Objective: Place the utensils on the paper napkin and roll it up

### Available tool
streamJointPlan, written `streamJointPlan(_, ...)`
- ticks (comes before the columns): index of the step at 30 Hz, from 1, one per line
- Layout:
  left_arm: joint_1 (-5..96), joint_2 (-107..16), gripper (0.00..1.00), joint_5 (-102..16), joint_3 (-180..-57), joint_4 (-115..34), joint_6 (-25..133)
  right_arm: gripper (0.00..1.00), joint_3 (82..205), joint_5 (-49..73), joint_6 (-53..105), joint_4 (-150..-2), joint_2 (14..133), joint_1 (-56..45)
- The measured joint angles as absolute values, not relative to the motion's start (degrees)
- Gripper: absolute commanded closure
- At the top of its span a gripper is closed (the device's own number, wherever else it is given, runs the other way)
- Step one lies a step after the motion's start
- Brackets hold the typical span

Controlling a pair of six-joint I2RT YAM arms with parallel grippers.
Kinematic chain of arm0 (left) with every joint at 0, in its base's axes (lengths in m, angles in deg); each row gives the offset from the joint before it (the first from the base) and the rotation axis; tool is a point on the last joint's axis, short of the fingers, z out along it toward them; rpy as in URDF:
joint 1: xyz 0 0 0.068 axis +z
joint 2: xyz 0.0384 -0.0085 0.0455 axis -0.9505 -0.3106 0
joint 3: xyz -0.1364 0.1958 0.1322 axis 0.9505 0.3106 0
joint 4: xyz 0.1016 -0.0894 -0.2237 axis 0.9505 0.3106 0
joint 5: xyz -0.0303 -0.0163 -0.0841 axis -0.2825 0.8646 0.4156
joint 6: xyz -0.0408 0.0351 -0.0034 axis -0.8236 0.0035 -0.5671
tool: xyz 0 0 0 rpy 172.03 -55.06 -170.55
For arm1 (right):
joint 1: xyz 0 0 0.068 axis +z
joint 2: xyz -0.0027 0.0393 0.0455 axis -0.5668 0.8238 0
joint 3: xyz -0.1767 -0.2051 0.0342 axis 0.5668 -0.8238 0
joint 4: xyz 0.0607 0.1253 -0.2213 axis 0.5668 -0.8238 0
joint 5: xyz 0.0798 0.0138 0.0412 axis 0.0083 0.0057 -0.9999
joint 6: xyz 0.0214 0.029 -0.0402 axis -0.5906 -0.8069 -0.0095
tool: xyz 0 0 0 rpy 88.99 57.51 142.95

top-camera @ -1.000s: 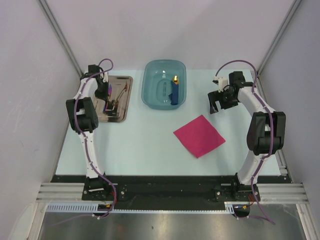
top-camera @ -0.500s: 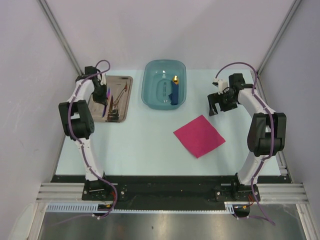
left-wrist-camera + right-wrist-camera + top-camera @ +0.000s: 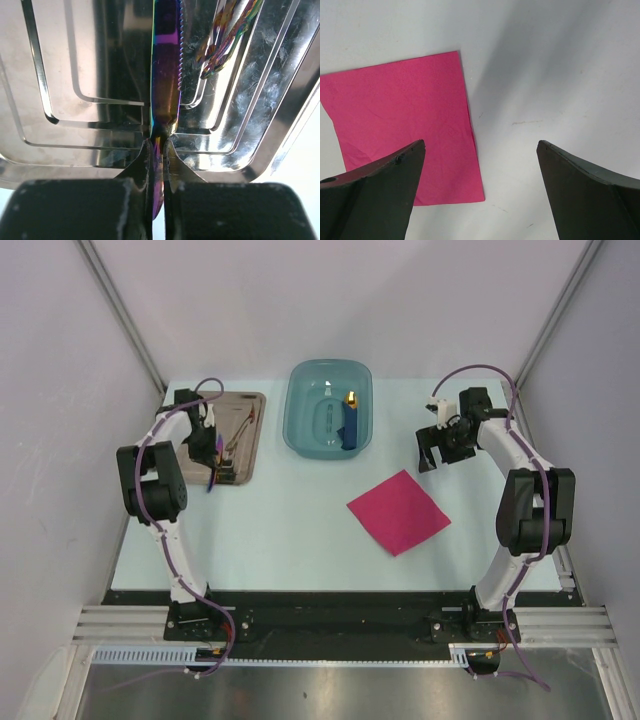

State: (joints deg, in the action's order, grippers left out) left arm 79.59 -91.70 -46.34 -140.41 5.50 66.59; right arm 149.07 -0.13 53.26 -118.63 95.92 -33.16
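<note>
My left gripper (image 3: pixel 212 472) is shut on an iridescent purplish knife (image 3: pixel 166 60), gripping it near the handle and holding it over the metal tray (image 3: pixel 247 462). The serrated blade points away from the wrist camera. Another utensil (image 3: pixel 227 37) lies in the tray (image 3: pixel 75 60) to the right of the knife; in the top view utensils (image 3: pixel 240 432) lie in the tray's middle. The magenta paper napkin (image 3: pixel 398 511) lies flat on the table, also in the right wrist view (image 3: pixel 405 115). My right gripper (image 3: pixel 430 455) is open and empty, hovering beyond the napkin's far right corner.
A teal plastic basin (image 3: pixel 329 408) at the back centre holds a chunky blue object with a yellow tip (image 3: pixel 350 420). The pale table (image 3: pixel 290 530) spans between tray and napkin. Grey walls enclose both sides.
My left gripper has drawn back toward the near end of the tray with the knife in it. My right gripper has barely moved.
</note>
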Motion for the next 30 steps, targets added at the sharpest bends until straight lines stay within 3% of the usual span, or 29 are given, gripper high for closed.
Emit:
streamJointPlan(5, 79.6, -91.7, 0.73, -46.8, -140.4, 5.3, 66.5, 0.00, 149.1, -0.3, 53.2, -118.6, 95.9, -33.3)
streamJointPlan(11, 79.6, -92.6, 0.67, -47.4, -140.4, 5.2, 66.2, 0.00, 149.1, -0.6, 53.3, -118.6, 95.9, -33.3)
streamJointPlan(15, 79.6, -92.8, 0.71, -47.4, -140.4, 4.8, 66.2, 0.00, 149.1, -0.7, 53.3, -118.7, 95.9, -33.4)
streamJointPlan(20, 79.6, -92.8, 0.99, -47.8, -140.4, 4.2, 65.5, 0.00, 149.1, -0.7, 53.3, -118.7, 95.9, -33.8)
streamJointPlan(30, 79.1, -85.7, 1.00, -46.9, -140.3, 5.1, 60.5, 0.00, 148.2, -1.1, 52.2, -118.7, 93.0, -36.8)
